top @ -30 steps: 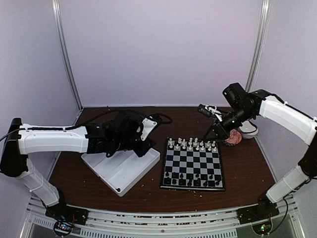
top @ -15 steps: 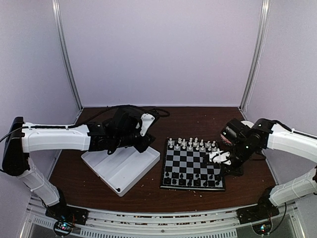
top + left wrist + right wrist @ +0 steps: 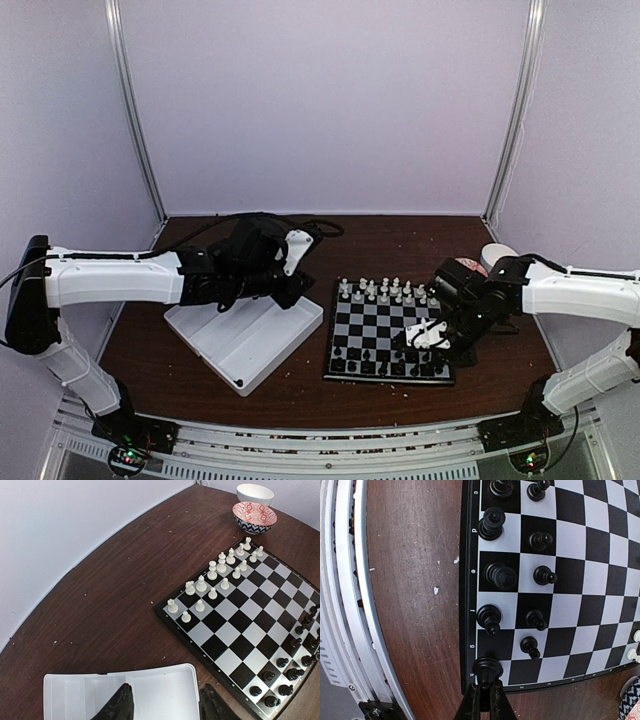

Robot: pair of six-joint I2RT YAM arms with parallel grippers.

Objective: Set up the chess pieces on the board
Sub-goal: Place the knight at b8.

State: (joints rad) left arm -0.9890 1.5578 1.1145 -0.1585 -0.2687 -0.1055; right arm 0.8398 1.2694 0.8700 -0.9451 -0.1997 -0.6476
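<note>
From above, the board (image 3: 390,327) is seen near the middle of the table (image 3: 400,235), with the white tray (image 3: 240,350) just beside its left edge; the black chess pieces (image 3: 375,357) are lined along the board's near edge and the white pieces (image 3: 385,292) along its far edge; the left gripper (image 3: 288,292) is held over the tray's far right corner; the right gripper (image 3: 432,352) is lowered over the board's near right corner, and its jaws cannot be made out from here.

In the left wrist view, the left gripper (image 3: 165,706) is seen with its fingers (image 3: 120,707) spread apart and nothing between them, above the tray (image 3: 155,687); the board (image 3: 240,615) is shown at the right, white pieces (image 3: 215,575) on its far rows, chess pieces (image 3: 295,660) on its near rows; a patterned bowl (image 3: 255,516) and a white bowl (image 3: 255,492) are set past the board's far right corner, just beside each other.

In the right wrist view, the right gripper (image 3: 484,689) is closed on a black piece (image 3: 487,667) at the corner of the board (image 3: 580,580); whether that piece touches the square cannot be told; other chess pieces (image 3: 540,575) are stood in two rows along the near edge; a metal rail (image 3: 350,605) is seen beyond the table's edge.
</note>
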